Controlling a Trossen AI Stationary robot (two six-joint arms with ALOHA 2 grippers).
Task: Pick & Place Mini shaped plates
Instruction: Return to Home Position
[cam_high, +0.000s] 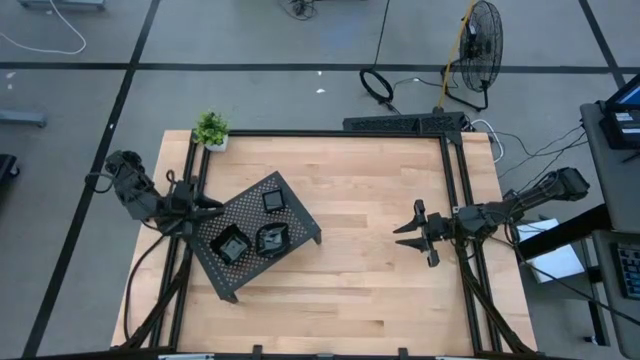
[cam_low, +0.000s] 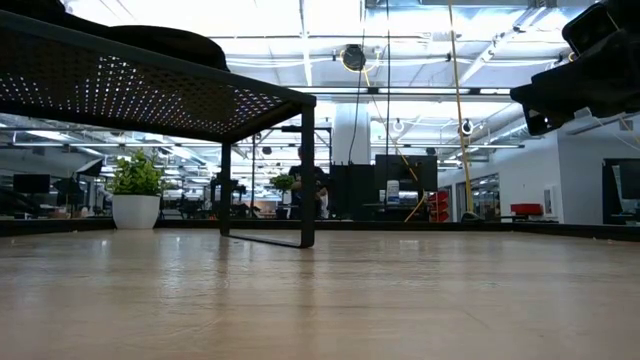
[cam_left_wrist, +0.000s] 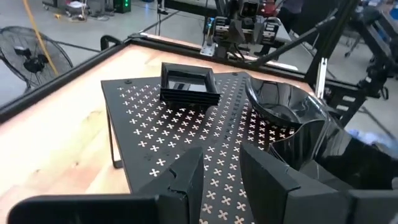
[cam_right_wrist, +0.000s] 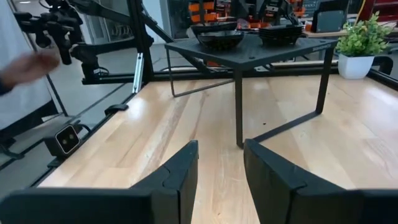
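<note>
PLATES: mini shaped plates (cam_high: 271, 238) in three stacks on perforated shelf (cam_high: 250, 208), on desk (cam_high: 370, 290) | LEFT claw (cam_high: 205, 207): parted, empty, at shelf's edge | RIGHT claw (cam_high: 418, 232): spread, empty, well apart | RISK: left arm withdrawing could clip shelf and jolt stacks.

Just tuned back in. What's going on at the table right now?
Neither arm is holding anything. The left end effector hangs open at the left edge of the perforated metal shelf. The right end effector is open over bare wooden table, well to the shelf's right. All the black mini plates in view sit on the shelf in three stacks: a square stack, a second stack and a third stack.
</note>
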